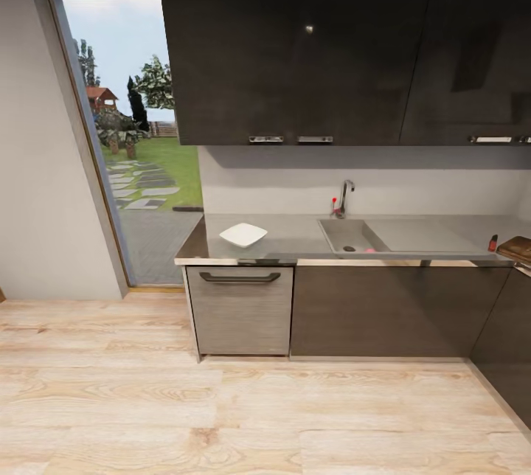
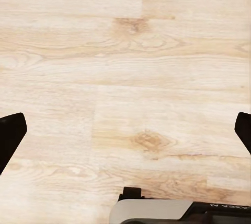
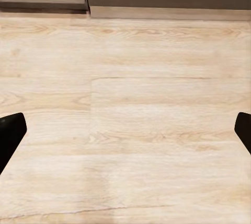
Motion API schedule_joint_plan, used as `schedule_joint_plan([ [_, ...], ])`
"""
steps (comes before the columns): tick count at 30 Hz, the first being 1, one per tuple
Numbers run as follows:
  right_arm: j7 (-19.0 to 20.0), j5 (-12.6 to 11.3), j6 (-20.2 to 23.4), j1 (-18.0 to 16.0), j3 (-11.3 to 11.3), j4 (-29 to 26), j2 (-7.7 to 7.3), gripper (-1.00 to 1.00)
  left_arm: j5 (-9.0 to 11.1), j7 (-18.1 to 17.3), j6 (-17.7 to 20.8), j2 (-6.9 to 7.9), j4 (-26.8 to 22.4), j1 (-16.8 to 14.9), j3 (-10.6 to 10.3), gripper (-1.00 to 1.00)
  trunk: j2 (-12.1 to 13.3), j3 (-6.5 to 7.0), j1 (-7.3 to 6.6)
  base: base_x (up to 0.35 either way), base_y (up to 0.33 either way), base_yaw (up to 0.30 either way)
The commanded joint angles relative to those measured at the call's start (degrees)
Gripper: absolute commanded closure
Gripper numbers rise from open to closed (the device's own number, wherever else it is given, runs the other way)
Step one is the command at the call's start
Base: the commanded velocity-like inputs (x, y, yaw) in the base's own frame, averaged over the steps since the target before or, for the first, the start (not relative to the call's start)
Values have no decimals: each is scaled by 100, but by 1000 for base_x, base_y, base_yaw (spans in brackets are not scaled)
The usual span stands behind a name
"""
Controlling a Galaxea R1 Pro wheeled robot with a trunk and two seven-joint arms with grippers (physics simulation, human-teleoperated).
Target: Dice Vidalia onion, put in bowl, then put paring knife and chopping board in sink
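You are standing back from the kitchen run, looking across pale wooden floor at the grey worktop over its dark cabinets. The sink is set into the worktop right of centre, with the chrome faucet and its red knob at the back edge and the flat drainboard running off to the right. A small pinkish-red lump, the Vidalia onion, sits low in the basin by the front wall, just beside the round drain. The white bowl rests on the worktop to the left of the sink, well apart from it, above the drawer with the black handle. At the far right end of the worktop the brown chopping board shows partly, cut by the frame edge, and the red handle of the paring knife stands just beside it on the sink side. Your left end effector hangs over bare floor boards with its fingers spread wide and nothing between them. Your right end effector is likewise spread wide and empty, over floor near the cabinet plinth.
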Motion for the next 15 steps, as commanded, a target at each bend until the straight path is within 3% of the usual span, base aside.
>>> schedule_joint_plan([
  [1, -16, 3, -17, -2, 2, 5, -1, -100, 2, 7, -16, -4, 2, 0, -6, -100, -3, -1, 2, 0, 0, 0],
  [4, -16, 3, -17, 1, 0, 5, 0, -100, -7, 10, 0, -25, -13, 0, -32, -100, -3, -1, 2, 0, 0, 0],
  [7, -16, 3, -17, -1, 1, 5, 0, -100, -38, 39, 231, -147, -171, 0, -81, -100, -3, -1, 2, 0, 0, 0],
  [9, -16, 3, -17, -2, 5, 5, 0, -100, -40, 48, 1312, -181, -1014, -3, -92, -100, -3, -1, 2, 0, 0, 0],
  [10, -16, 3, -17, -2, 5, 5, 0, -100, -39, 47, 1561, -184, -1212, -4, -93, -100, -3, -1, 2, 0, 0, 0],
  [11, -16, 3, -17, -1, 6, 5, 0, -100, -38, 41, 2078, -188, -1632, -6, -94, -100, -3, -1, 2, 0, 0, 0],
  [13, -16, 3, -17, -2, 6, 5, 0, -100, -37, 34, 2583, -191, -2076, -5, -95, -100, -3, -1, 2, 0, 0, 0],
  [15, -16, 3, -17, -3, 6, 5, 0, -100, -33, 25, 3496, -194, -2999, -6, -96, -100, -3, -1, 2, 0, 0, 0],
])
